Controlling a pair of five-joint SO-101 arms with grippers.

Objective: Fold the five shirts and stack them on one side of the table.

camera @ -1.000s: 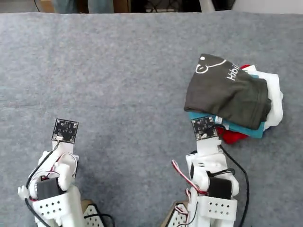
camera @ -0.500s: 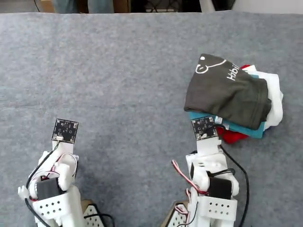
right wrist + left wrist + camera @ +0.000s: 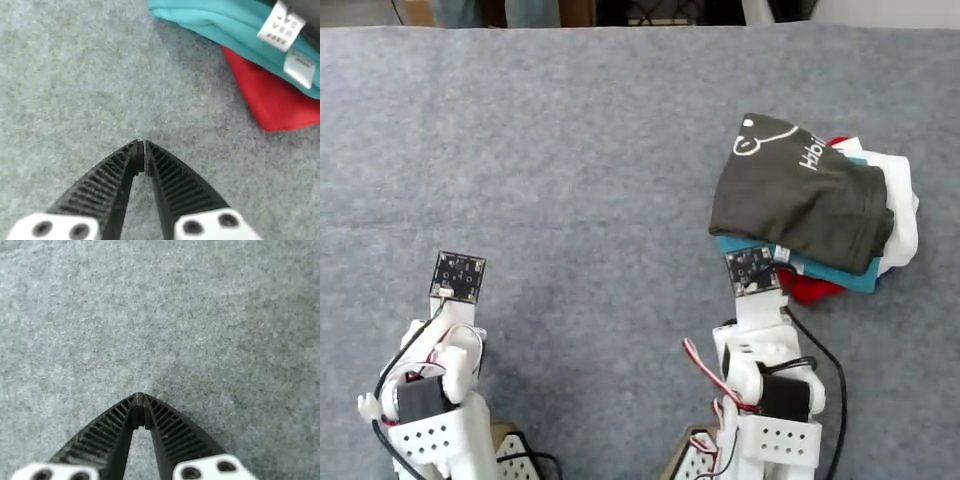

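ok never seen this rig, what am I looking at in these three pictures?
Two small robot arms sit side by side at a grey-covered table. The high view looks down from a fixed camera; the other two come from cameras on each arm's wrist, looking along its gripper. The left gripper is shut over bare cover, holding nothing. The right gripper is also shut and empty, beside a stack of shirts: a dark grey shirt on top, a teal shirt and a red shirt below it, white cloth at its edge.

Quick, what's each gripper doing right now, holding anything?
Left gripper: closed, holding nothing.
Right gripper: closed, holding nothing.
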